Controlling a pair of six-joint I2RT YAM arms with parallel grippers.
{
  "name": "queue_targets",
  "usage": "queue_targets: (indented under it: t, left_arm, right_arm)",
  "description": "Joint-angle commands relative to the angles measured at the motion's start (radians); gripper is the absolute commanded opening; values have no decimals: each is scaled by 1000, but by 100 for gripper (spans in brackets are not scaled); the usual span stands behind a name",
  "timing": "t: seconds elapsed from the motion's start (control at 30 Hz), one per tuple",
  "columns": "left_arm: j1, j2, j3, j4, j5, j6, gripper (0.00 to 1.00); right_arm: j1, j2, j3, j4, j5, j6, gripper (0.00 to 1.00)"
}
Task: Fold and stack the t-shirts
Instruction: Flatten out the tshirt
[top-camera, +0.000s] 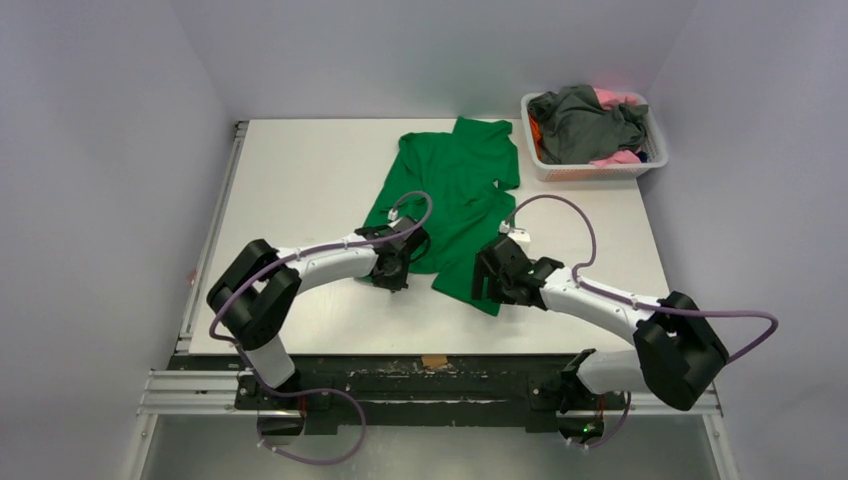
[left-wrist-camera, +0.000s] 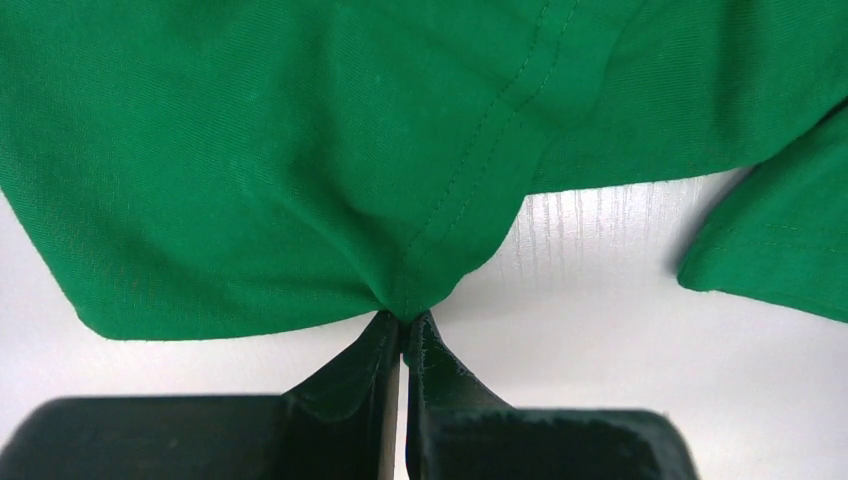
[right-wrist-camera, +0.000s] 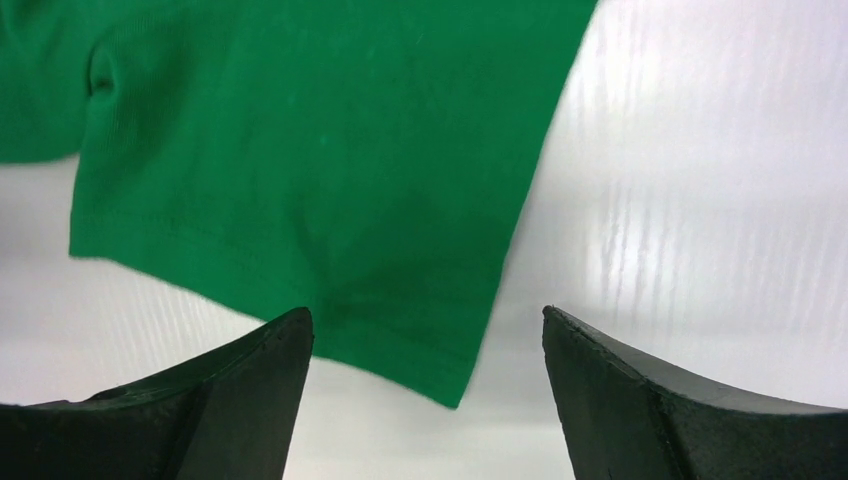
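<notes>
While left end effector (left-wrist-camera: 403, 320) pinches green t-shirt (top-camera: 455, 190) hem, right end effector (right-wrist-camera: 427, 316) hovers spread over its corner, likely needing closure before folding.

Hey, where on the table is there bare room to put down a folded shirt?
Bare table lies left of the green t-shirt, out to the left edge, and a smaller patch lies right of it, nearer than the basket. Crowded: the near middle, where the left gripper and right gripper meet the shirt's hem.

The green t-shirt (top-camera: 455, 190) runs off both wrist views' edges.
</notes>
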Motion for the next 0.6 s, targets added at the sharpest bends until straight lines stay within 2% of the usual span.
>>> queue_targets:
  t: [0.0,0.33,0.4,0.53,0.57]
  left_arm:
    - [1,-54,-73,70,22,-12,0]
    - [10,-372,-216,161,110,-51,0]
    - [26,-411,-235,175,128,-59,0]
    - [117,-479,-282,234,249,-86,0]
    - [147,-507,-295,260,292,-93,0]
  right_arm:
    - [98,-24,10,-58,60,65,81]
    - [137,139,30,-24,106,127,62]
    - [138,165,35,-20,105,131,49]
    - [137,159,44,-41,127,149,5]
    - [137,142,52,-73,157,154,0]
